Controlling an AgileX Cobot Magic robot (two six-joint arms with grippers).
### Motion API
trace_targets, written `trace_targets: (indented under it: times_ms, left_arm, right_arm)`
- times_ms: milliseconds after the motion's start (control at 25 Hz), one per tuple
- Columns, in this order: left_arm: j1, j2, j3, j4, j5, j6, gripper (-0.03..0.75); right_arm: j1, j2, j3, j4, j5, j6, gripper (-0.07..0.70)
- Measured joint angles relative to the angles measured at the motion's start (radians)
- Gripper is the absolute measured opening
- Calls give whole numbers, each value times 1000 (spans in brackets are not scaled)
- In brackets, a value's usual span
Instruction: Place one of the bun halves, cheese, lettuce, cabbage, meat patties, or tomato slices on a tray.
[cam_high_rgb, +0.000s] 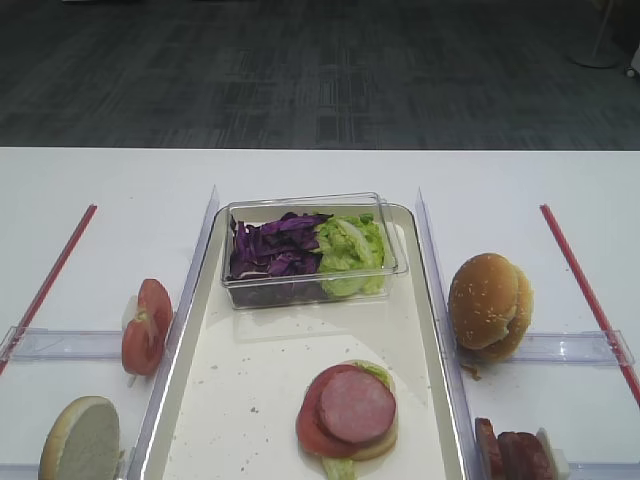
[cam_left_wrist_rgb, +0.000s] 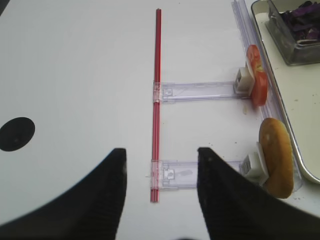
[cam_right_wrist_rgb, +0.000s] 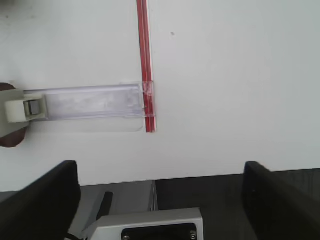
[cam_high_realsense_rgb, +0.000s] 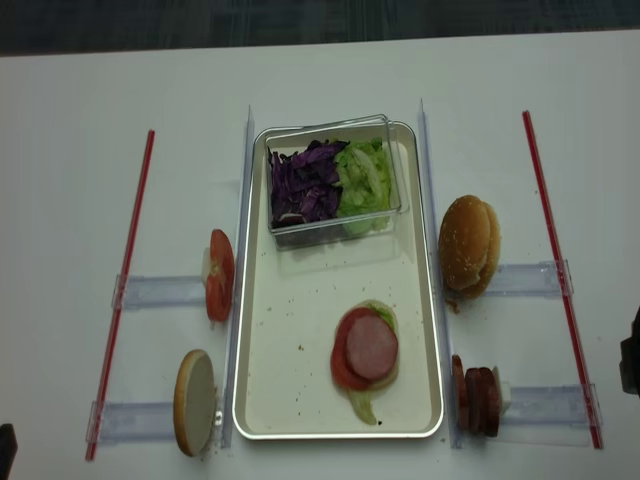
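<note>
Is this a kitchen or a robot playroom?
Probably a robot test bench, not a kitchen: a plain white table with red guide strips, burger parts in clear holders beside a tray, and office carpet behind.

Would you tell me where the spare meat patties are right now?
In the overhead view the meat patties stand on edge just outside the tray's right rim, near its front corner, in front of the stacked bun halves.
</note>
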Motion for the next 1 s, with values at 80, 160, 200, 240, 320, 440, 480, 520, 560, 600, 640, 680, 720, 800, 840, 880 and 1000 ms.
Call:
trace_targets:
  times_ms: [80, 160, 200, 240, 320, 440, 480, 520, 560, 600, 640, 680, 720, 800, 840, 880, 1000]
  left_arm:
    - [0, 0, 0, 0, 0, 0, 302]
    - [0, 0, 0, 0, 0, 0, 302]
    - [0, 0, 0, 0, 0, 0, 302]
    - [0, 0, 0, 0, 0, 0, 302]
    - [0, 0, 0, 0, 0, 0, 302]
    - [0, 0, 0, 0, 0, 0, 302]
    - [0, 0, 0, 0, 0, 0, 302]
    - [0, 0, 0, 0, 0, 0, 302]
    - [0, 0, 0, 0, 0, 0, 302]
    - [0, 0, 0, 0, 0, 0, 302]
    - [0, 0, 0, 0, 0, 0, 302]
    - [0, 0, 0, 0, 0, 0, 302]
    - [0, 0, 0, 0, 0, 0, 302]
    - [0, 0, 0, 0, 0, 0, 302]
    - [0, 0, 0, 0, 0, 0, 302]
    - [0, 0, 0, 0, 0, 0, 302]
    - [0, 0, 0, 0, 0, 0, 302]
  right_arm:
    - [0, -27, 0, -6, 5, 8, 667]
    - [0, -46, 0, -8, 7, 11, 667]
    - [0, -57, 2, -8, 7, 14, 667]
    - [0, -68, 2, -8, 9, 15, 667]
    - [0, -102, 5, -3, 11, 15, 667]
    - [0, -163, 5, 3, 13, 16, 667]
    - [0, -184, 5, 3, 15, 16, 667]
    - [0, -201, 5, 3, 15, 16, 667]
    - [0, -218, 5, 3, 17, 16, 667]
    - [0, -233, 6, 3, 19, 16, 667]
    - [0, -247, 8, 3, 21, 16, 667]
    - [0, -257, 16, 4, 21, 16, 667]
    - [0, -270, 31, 6, 21, 16, 667]
    - [0, -298, 78, 10, 21, 16, 667]
    - [0, -311, 93, 10, 26, 16, 667]
    - [0, -328, 99, 12, 29, 16, 667]
    - [0, -379, 104, 16, 29, 16, 667]
